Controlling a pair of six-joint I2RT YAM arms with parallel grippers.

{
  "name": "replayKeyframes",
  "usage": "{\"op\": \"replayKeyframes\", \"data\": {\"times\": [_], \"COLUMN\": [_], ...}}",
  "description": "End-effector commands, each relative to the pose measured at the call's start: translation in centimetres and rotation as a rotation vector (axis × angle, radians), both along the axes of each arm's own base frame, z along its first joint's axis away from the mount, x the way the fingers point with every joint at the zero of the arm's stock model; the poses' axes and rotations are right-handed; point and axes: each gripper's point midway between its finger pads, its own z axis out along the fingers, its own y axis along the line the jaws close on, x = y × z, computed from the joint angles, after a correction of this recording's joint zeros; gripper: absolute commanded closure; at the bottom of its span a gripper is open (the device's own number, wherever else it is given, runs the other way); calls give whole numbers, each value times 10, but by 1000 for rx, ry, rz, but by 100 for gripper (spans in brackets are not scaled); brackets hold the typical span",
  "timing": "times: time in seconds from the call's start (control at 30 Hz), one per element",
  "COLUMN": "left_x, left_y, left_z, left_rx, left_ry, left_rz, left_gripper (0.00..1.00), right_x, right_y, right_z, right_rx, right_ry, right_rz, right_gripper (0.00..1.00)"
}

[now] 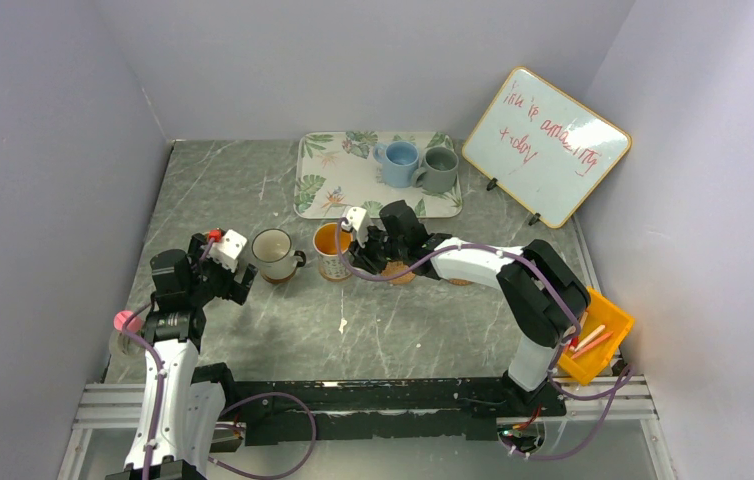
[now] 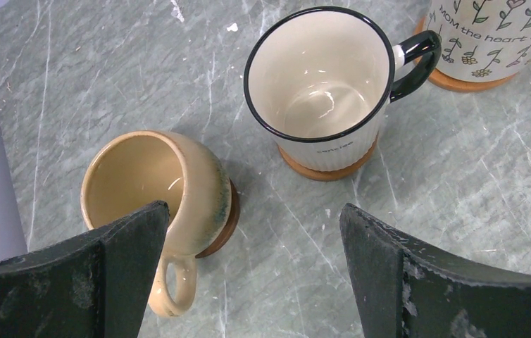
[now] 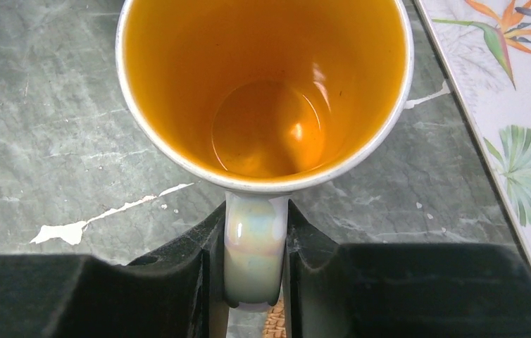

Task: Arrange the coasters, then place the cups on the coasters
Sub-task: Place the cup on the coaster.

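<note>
Right claw (image 3: pixel 254 236) is clamped on the handle of the patterned mug (image 3: pixel 263 91), a black finger pressed against each side of it, and the orange inside of that mug fills the wrist view. From the left wrist camera the mug's flowered white wall stands on a wooden coaster (image 2: pixel 460 83), so it is down on its disc in the middle of the grey marble table (image 1: pixel 223 190). Just behind the right claw lies a woven coaster (image 1: pixel 401 274) with nothing on it; a sliver of its weave shows under the fingers in the right wrist view. Over on the left, the left claw (image 2: pixel 248 282) hangs spread wide, gripping nothing, its two dark fingers framing the scene below. Beside its left finger sits the tan mug (image 2: pixel 150 183) on a dark brown coaster (image 2: pixel 226 220), handle pointing toward the camera; whether it stands straight or leans I cannot tell from this angle. Next along, the white mug (image 2: pixel 319 84) with the black rim and handle stands upright on a tan coaster (image 2: pixel 326 171), close beside the patterned one. At the back, the light blue mug (image 1: pixel 398 163) and the grey-green mug (image 1: pixel 440 168) stand side by side on the leaf-print tray (image 1: pixel 333 175), well apart from any coaster.
</note>
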Motion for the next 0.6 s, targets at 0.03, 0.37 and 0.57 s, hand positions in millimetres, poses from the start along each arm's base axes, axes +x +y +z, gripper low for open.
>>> {"op": "replayKeyframes", "data": {"times": [0.03,0.37,0.57], "left_x": [2,1,1], "left_y": [-2,-3,-3], "left_z": [5,6,5], "left_rx": [4,3,2], "left_ry": [-31,-31,-29], "left_rz": [-23,-26,-29], "left_gripper": [4,4,4], "right_x": [2,0,0], "right_y": [15,9,3], "right_z": [29,22,28], "right_rx": [79,56,64], "right_ry": [-84,-82,-84], "right_rz": [71,89,110], "right_gripper": [69,60,58]}}
